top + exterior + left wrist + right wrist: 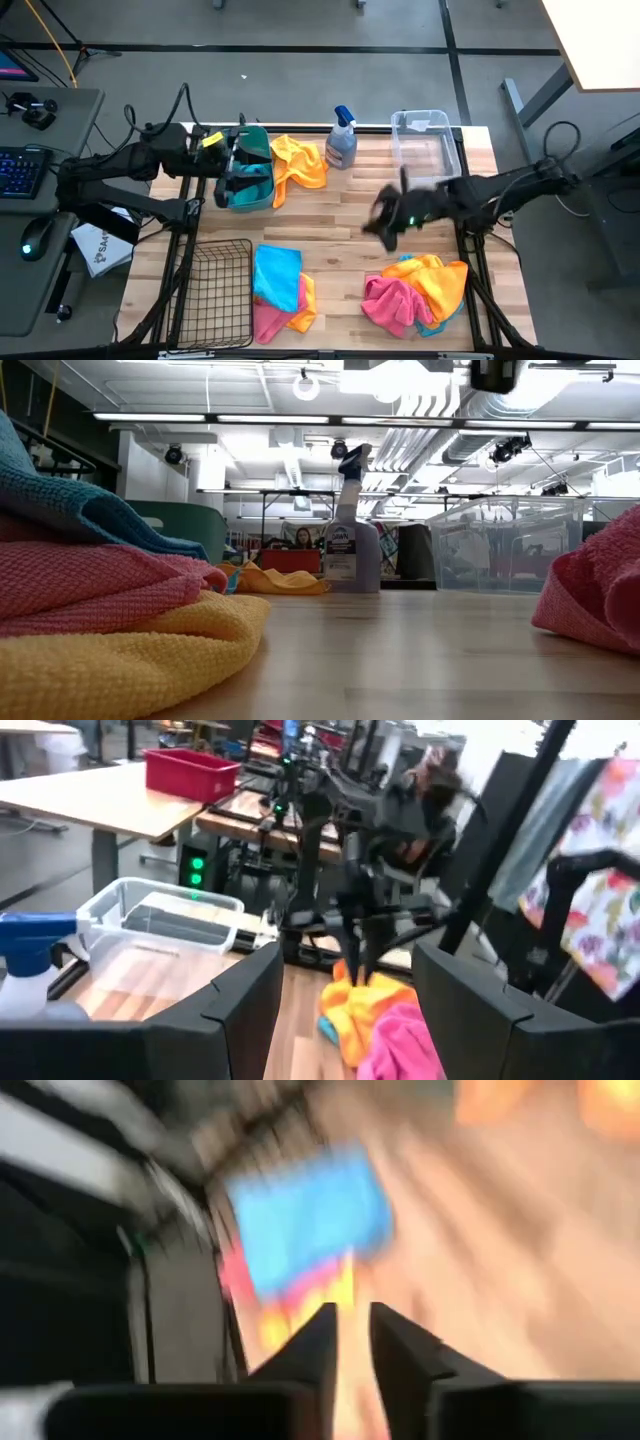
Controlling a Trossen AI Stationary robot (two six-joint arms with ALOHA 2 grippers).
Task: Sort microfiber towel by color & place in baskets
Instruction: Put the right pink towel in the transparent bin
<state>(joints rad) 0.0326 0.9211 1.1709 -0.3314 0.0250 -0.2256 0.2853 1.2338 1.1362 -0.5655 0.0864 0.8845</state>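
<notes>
From the high view I take the spray bottle as my landmark. The teal plastic tub sits well to its left, with an orange-yellow towel draped between them. My left gripper hovers over that tub. The clear plastic bin stands just right of the bottle. My right gripper hangs in front of the bottle and to its right, blurred. The black wire-mesh basket lies far forward-left of the bottle, a blue, pink and yellow towel stack beside it; a second mixed pile lies forward-right.

Low view: the bottle stands upright, bin to its right.

Left wrist view: the fingers are spread wide, holding nothing.

Right wrist view: the fingers are nearly closed with a narrow gap, empty.
</notes>
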